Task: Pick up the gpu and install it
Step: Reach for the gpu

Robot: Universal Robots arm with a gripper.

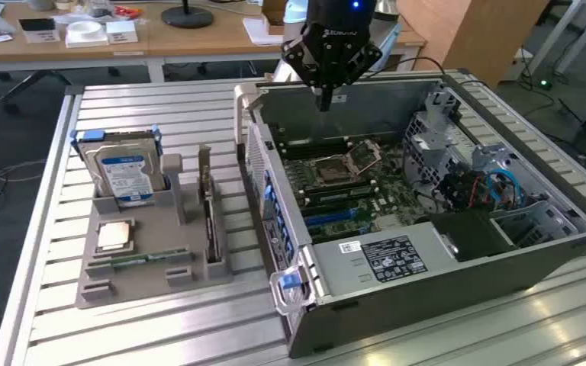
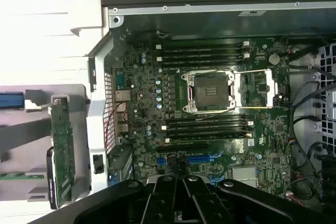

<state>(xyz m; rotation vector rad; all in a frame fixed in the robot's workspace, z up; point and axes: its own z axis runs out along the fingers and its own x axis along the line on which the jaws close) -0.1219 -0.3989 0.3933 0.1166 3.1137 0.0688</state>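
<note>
Black end effector (image 2: 180, 179), clenched and empty, hangs over the open grey metal computer case (image 1: 426, 293); the green-board gpu (image 1: 208, 213) (standing on edge, well apart) wants a square top-edge grip.

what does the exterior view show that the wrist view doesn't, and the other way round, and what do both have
Exterior view: the wooden desks behind, the loose processor on the grey holder, the labelled power supply in the case.
Wrist view: the metal port block inside the case's rear wall.
Both: the open CPU socket, the gpu standing on edge in the holder beside the case, not yet picked up, and the gripper over the open case, fingers shut.
</note>
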